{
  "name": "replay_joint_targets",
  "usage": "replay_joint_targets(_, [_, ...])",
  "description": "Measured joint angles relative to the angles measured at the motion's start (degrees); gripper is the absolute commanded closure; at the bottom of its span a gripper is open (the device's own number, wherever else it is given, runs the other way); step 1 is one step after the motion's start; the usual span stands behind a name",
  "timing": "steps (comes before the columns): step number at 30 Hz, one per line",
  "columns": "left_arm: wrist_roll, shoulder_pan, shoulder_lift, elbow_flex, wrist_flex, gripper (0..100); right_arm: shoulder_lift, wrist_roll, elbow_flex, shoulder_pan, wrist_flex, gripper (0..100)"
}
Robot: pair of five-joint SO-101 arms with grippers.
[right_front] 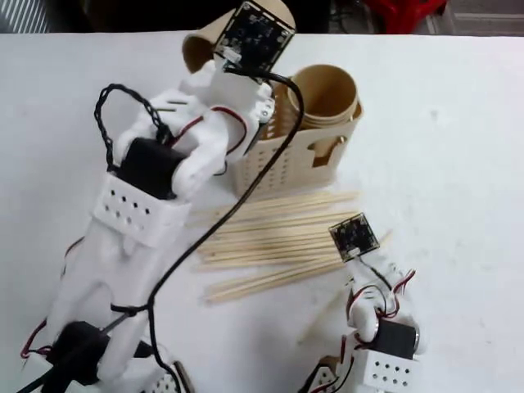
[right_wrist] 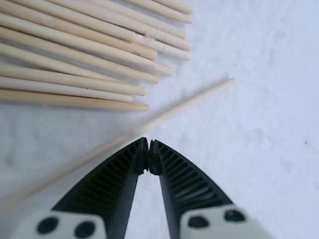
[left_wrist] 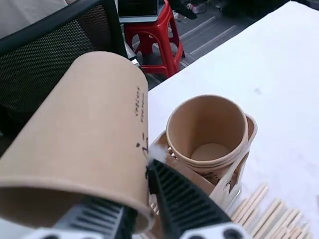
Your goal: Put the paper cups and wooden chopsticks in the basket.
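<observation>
In the high view the left arm's camera board (right_front: 258, 33) is hiding most of the cup (right_front: 199, 47), which is showing on either side of it at the bench's (right_front: 458, 164) far edge. The arm is also covering the basket's (right_front: 286, 164) left end. From the left wrist, the left fingers (left_wrist: 157, 181) are pinching the cup's wall near its rim. One finger is lying along the outside and the other is mostly hidden under the rim. The cup is hanging tilted on its side, just beside and above the basket. Stacked cups (left_wrist: 207, 132) are standing upright in the basket's end toward the bench's right edge. The chopsticks (right_front: 278, 237) are lying in a loose pile mid-bench, just on the basket's near side. The right fingers (right_wrist: 146, 149) are sitting closed, tips together with only a hairline slit and nothing between them, low over the bench toward its near edge. A lone stick (right_wrist: 199, 97) is lying slanted, apart from the pile, and is running right past those tips. It is blurring there, so whether they are touching it is unclear.
</observation>
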Motion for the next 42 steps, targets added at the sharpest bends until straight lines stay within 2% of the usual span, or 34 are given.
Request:
replay_joint_targets(6, [0.0,0.88,2.46,0.0,-3.25,98,0.0,0.0,0.0,0.0,0.0,98.1])
replay_joint_targets(17, [-3.25,4.75,18.46,-6.33,-3.78,97,0.0,0.0,0.0,0.0,0.0,98.1])
replay_joint_targets(30, [-3.25,6.68,19.52,-18.9,12.48,97,0.0,0.0,0.0,0.0,0.0,98.1])
replay_joint_targets(42, [-14.68,8.79,19.6,-19.52,18.73,97,0.0,0.0,0.0,0.0,0.0,98.1])
